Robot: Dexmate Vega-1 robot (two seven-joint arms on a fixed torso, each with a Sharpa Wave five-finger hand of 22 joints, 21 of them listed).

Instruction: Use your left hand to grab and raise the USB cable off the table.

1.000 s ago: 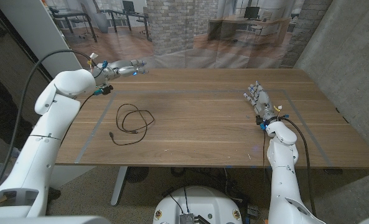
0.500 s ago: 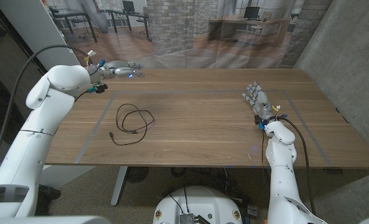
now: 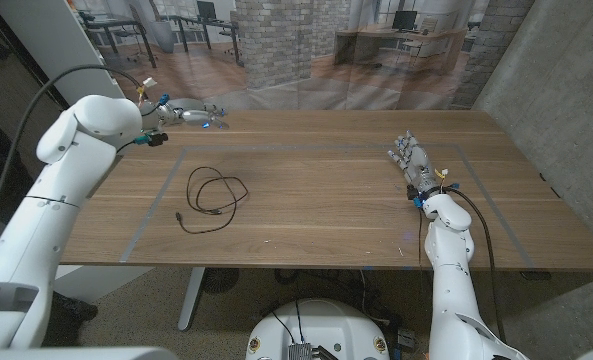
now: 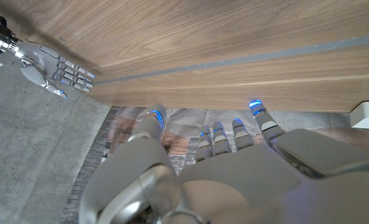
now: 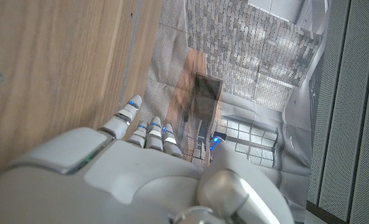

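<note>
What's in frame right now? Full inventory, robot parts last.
USB cable: one, black, loosely coiled on the table's left part, untouched.
Table: one, brown wood, with grey tape lines marking a rectangle.
Backdrop: one, printed with brick and office scenery, behind the table.
Left robot hand: one, silver-grey, at the table's far left edge, apart from the cable, fingers extended.
Right robot hand: one, silver-grey, on the table's right side, holding nothing.

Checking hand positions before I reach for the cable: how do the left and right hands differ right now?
The left hand is at the table's far left edge, beyond the USB cable; the right hand is over the right side, far from it. The left points across the table, the right away from the robot. Both are open, holding nothing.
</note>
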